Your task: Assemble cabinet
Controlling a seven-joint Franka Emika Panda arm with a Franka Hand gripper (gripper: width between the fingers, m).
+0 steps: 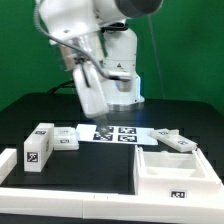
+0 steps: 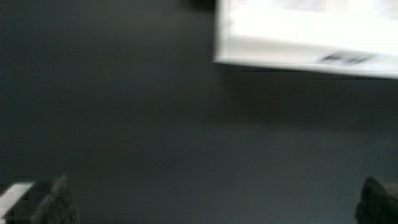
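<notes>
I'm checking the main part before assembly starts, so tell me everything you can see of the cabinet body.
The cabinet is a large white box-like body, plastic by its look, resting level on the black table at the exterior view's lower right. Its upper side shows recessed compartments split by thin walls, with nothing seen inside. A small black-and-white marker tag sits on its front face. Its front lies close to the low white border rail; whether they touch is unclear.

The cabinet sits open side up on the black table.
</notes>
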